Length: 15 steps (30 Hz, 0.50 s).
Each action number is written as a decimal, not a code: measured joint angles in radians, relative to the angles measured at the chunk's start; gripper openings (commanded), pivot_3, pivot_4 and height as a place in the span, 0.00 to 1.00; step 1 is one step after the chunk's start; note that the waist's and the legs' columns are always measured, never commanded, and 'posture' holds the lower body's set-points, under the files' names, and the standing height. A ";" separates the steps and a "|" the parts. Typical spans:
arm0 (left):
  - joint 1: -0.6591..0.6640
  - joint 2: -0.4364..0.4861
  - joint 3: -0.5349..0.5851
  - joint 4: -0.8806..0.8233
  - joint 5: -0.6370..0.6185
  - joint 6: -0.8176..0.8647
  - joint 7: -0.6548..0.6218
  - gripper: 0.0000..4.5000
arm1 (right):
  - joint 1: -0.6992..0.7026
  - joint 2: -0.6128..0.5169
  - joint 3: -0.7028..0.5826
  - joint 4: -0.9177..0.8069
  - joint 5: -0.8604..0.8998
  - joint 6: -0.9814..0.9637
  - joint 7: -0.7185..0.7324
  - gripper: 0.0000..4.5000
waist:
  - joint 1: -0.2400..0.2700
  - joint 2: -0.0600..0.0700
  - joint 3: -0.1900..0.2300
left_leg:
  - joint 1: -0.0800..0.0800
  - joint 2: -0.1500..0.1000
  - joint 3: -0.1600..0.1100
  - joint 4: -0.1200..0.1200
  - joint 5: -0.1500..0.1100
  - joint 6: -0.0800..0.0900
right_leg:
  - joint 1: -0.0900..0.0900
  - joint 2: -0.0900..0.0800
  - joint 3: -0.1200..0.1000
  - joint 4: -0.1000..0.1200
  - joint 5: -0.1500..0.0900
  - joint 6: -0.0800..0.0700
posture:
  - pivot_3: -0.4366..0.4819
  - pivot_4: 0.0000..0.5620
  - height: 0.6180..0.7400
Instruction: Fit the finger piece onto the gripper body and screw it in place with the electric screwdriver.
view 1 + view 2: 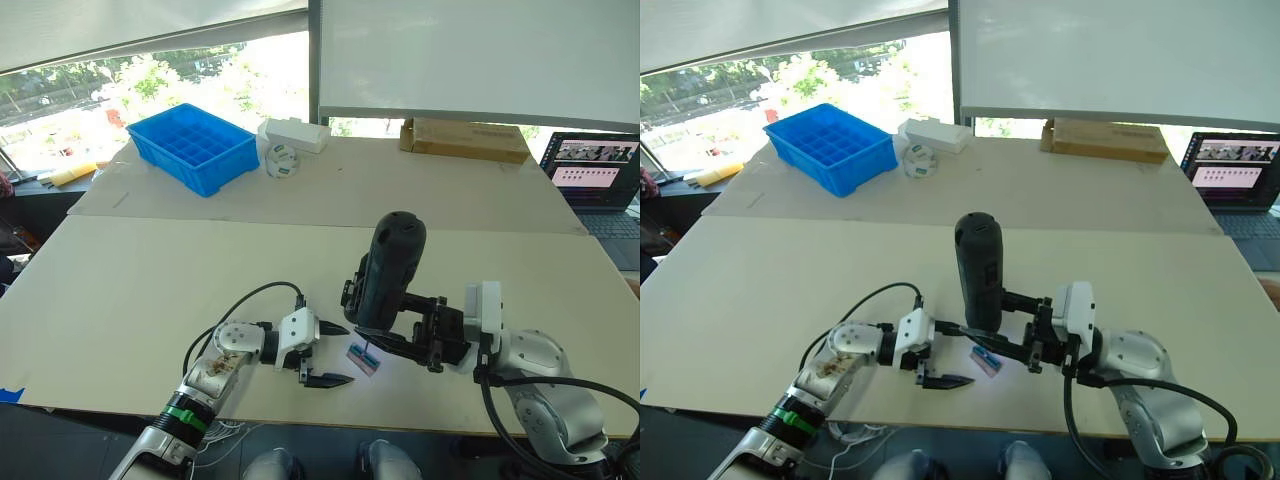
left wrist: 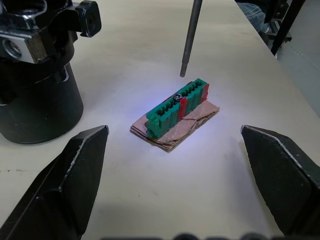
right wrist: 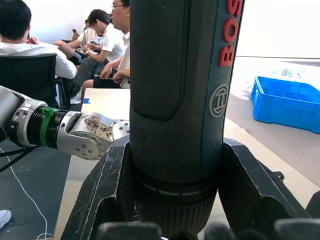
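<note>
My right gripper is shut on the electric screwdriver, a thick black tool held upright near the table's front edge. Its thin metal bit points down just above a screw on a small green-and-brown block, which is lit bluish. The gripper body, black with a round base, is held above the table close beside the block. My left gripper is open, with the block lying on the table ahead of its gap. The finger piece is hidden or out of view.
At the back of the table are a blue compartment crate, a white box, a tape roll and a cardboard box. A laptop sits far right. Several people sit beyond the table.
</note>
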 measured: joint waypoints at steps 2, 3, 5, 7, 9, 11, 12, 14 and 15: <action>0.000 -0.001 0.000 0.000 0.000 0.001 0.001 1.00 | 0.000 0.004 0.003 0.000 -0.003 0.000 -0.002 0.42 | 0.000 0.000 0.000 | 0.000 0.000 0.000 0.000 0.000 0.000 | 0.000 0.000 0.000 0.000 0.000 0.000 | 0.48 0.27 1.00; 0.000 -0.002 0.000 0.000 0.000 0.001 0.001 1.00 | 0.000 0.004 0.005 0.000 -0.006 0.000 -0.003 0.42 | 0.000 0.000 0.000 | 0.000 0.000 0.000 0.000 0.000 0.000 | 0.000 0.000 0.000 0.000 0.000 0.000 | 0.48 0.27 1.00; 0.000 -0.003 0.000 0.000 0.000 0.001 0.002 1.00 | 0.000 0.005 0.009 0.000 -0.008 0.000 -0.005 0.42 | 0.001 0.000 0.000 | 0.000 0.000 0.000 0.000 0.000 0.000 | 0.000 0.000 0.000 0.000 0.000 0.000 | 0.48 0.27 1.00; 0.000 -0.004 0.000 0.000 0.000 0.001 0.003 1.00 | 0.000 0.005 0.010 0.000 -0.008 0.000 -0.008 0.42 | 0.001 0.000 0.000 | 0.000 0.000 0.000 0.000 0.000 0.000 | 0.000 0.000 0.000 0.000 0.000 0.000 | 0.48 0.27 1.00; 0.002 -0.006 0.000 0.000 0.000 0.000 0.006 1.00 | 0.000 0.005 0.011 0.000 -0.009 0.000 -0.008 0.42 | 0.001 0.000 0.000 | 0.000 0.000 0.000 0.000 0.000 0.000 | 0.000 0.000 0.000 0.000 0.000 0.000 | 0.48 0.27 1.00; 0.004 -0.008 0.000 0.001 0.000 -0.001 0.008 1.00 | 0.000 0.005 0.011 0.000 -0.010 0.000 -0.009 0.42 | 0.001 0.000 0.000 | 0.000 0.000 0.000 0.001 0.000 0.000 | 0.000 0.000 0.000 0.000 0.000 0.000 | 0.48 0.27 1.00; 0.004 -0.008 0.000 0.001 0.000 -0.001 0.009 1.00 | 0.000 0.005 0.011 0.000 -0.010 0.000 -0.009 0.42 | 0.001 0.000 0.000 | 0.000 0.000 0.000 0.001 0.000 0.000 | 0.000 0.000 0.000 0.000 0.000 0.000 | 0.48 0.27 1.00; 0.005 -0.009 0.000 0.001 0.000 -0.001 0.010 1.00 | 0.000 0.006 0.011 0.000 -0.010 0.000 -0.010 0.42 | 0.001 0.000 0.000 | 0.000 0.000 0.000 0.001 0.000 0.000 | 0.000 0.000 0.000 0.000 0.000 0.000 | 0.48 0.27 1.00; 0.005 -0.009 0.000 0.001 0.000 -0.001 0.010 1.00 | 0.000 0.006 0.011 0.000 -0.012 0.000 -0.010 0.42 | 0.001 0.000 0.000 | 0.000 0.000 0.000 0.001 0.000 0.000 | 0.000 0.000 0.000 0.000 0.000 0.000 | 0.48 0.27 1.00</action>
